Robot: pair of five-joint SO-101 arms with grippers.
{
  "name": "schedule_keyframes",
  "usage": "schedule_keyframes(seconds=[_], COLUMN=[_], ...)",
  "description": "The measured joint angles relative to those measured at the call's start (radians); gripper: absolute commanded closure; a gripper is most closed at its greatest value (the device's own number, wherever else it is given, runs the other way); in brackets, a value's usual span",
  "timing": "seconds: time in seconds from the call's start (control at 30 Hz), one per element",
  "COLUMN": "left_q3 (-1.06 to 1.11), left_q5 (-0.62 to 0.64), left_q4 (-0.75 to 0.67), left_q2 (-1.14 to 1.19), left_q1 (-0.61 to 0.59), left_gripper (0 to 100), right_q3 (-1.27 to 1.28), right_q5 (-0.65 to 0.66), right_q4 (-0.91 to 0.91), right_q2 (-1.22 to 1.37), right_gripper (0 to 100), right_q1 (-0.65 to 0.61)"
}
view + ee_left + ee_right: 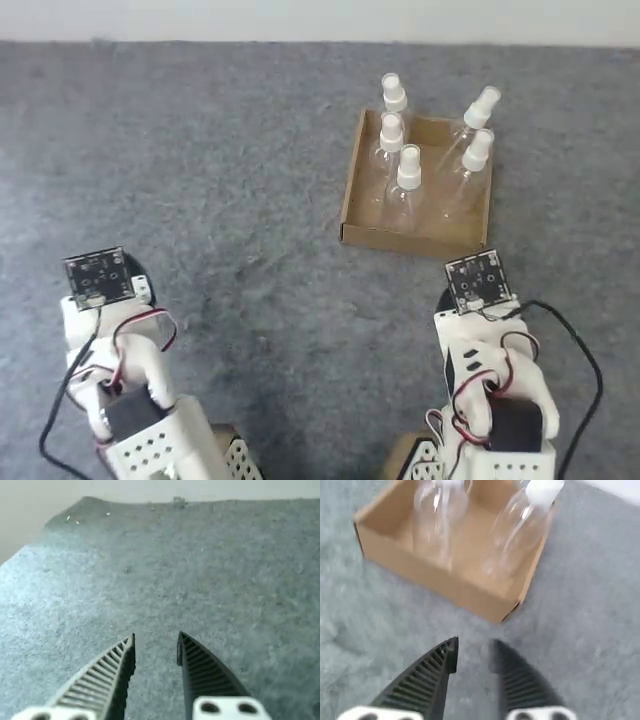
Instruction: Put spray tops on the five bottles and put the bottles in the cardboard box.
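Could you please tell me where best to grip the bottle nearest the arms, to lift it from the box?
Probably best to grip the bottle at its neck, just under the white spray top, coming down from above. It stands upright, the cardboard box wall screens its lower body, and a neighbouring bottle stands close behind it.

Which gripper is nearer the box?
Right. The right gripper sits just before the box's near wall; the left gripper is farther off, over carpet.

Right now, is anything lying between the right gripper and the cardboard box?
Nothing visible: only carpet lies between the right gripper and the cardboard box. The bottles, tops on, stand inside it.
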Motion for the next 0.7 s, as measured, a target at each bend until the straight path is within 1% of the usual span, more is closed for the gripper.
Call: schedule_keyframes(seconds=[0.07, 0.13, 0.27, 0.33, 0.4, 0.47, 0.57, 0.7], left_q3=[0.035, 0.075, 0.083, 0.083, 0.083, 0.083, 0.083, 0.083], left_q5=[0.000, 0.000, 0.000, 0.000, 0.000, 0.000, 0.000, 0.000], left_q4=[-0.002, -0.035, -0.071, -0.072, -0.072, -0.040, 0.029, 0.140], left_q2=[0.000, 0.000, 0.002, 0.002, 0.002, 0.002, 0.002, 0.002], left_q1=[0.003, 0.005, 0.005, 0.005, 0.005, 0.006, 0.005, 0.003], left_gripper=[83, 83, 83, 88, 94, 99, 98, 98], right_q3=[0.043, 0.086, 0.123, 0.147, 0.190, 0.238, 0.259, 0.261], right_q5=[0.002, 0.002, 0.002, 0.002, 0.002, 0.002, 0.002, 0.002], right_q4=[0.000, 0.000, 0.000, 0.000, 0.000, 0.000, 0.000, 0.000], right_q2=[0.003, 0.009, 0.011, 0.006, 0.011, 0.012, 0.009, 0.014], right_gripper=[98.1, 99.1, 99.2, 99.2, 99.2, 99.2, 99.2, 99.2], right_q1=[-0.002, 0.002, 0.037, 0.063, 0.081, 0.089, 0.087, 0.095])
